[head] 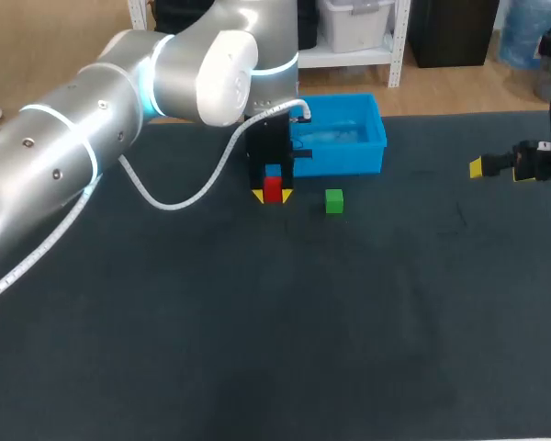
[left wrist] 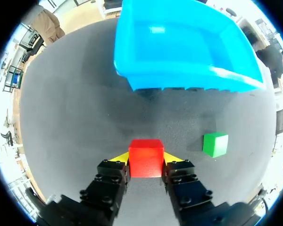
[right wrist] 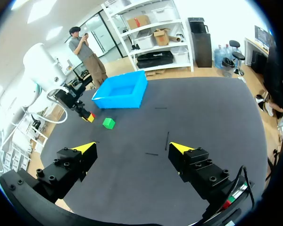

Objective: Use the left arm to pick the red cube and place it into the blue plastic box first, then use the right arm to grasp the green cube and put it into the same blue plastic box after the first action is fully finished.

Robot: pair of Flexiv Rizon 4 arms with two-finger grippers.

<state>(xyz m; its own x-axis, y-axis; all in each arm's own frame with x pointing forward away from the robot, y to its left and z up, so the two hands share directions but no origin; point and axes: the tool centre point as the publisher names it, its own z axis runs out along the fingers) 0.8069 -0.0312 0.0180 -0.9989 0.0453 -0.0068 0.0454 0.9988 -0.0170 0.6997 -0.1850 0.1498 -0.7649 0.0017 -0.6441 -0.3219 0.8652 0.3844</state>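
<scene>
- Pinched between the yellow tips of the left gripper, one tip on each side face, the red cube is held square to the fingers.
- No long axis is offered by the cube: its sides are equal, its edges sharp and its faces smooth and matte. One flat face is turned towards the blue plastic box.
- Whether the cube rests on the table or is just lifted cannot be told.
- The box is seen well ahead of the gripper in the left wrist view, open-topped, with glossy walls and rounded corners.
- The green cube is set on the dark mat beside the gripper, apart from the red cube and from the box.
- From the head view the left gripper's yellow tips are seen on either side of the red cube, and the wrist view also shows the contact.
- The right gripper is held spread wide with nothing between its tips, well apart from the cubes.
</scene>
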